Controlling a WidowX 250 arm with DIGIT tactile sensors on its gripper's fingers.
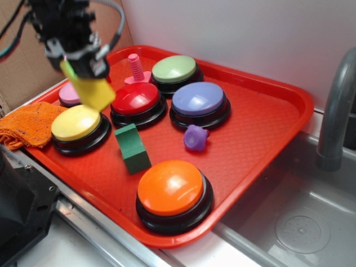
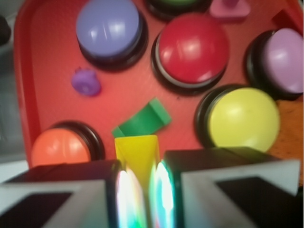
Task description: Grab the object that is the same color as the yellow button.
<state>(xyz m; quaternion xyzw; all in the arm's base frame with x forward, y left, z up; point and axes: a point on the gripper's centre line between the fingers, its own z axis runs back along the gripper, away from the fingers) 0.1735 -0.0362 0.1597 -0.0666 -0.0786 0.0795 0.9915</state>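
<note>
The hand is pinching the yellow block, hanging it clear above the yellow button. Grip is apparently near one end, so keeping pressure steady is advisable.

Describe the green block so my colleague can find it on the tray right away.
On the red tray, find the big orange button at the near edge. Just behind it, toward the yellow button, lies the green block: the only green piece with flat faces and corners, not domed.
</note>
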